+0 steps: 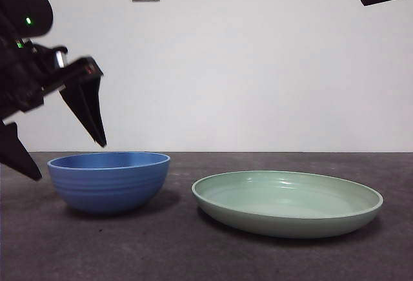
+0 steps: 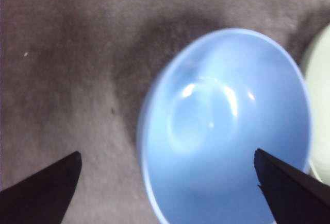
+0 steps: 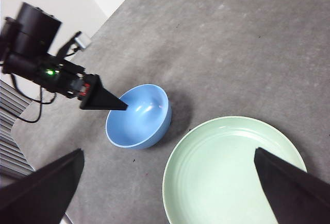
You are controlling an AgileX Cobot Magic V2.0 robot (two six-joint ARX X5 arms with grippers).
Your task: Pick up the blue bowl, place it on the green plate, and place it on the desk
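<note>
Blue bowl and green plate on desk

— Front view: low, at about desk height, looking level across to the wall; blue bowl and green plate near and large.
— Left wrist view?
— Close above, looking down; blue bowl filling most of it, sliver of green plate at one edge.
— Right wrist view?
— Higher, farther back, looking down at a slant; whole blue bowl, most of green plate, left gripper too.
— Shared?
— Bowl and plate in all three.
</note>
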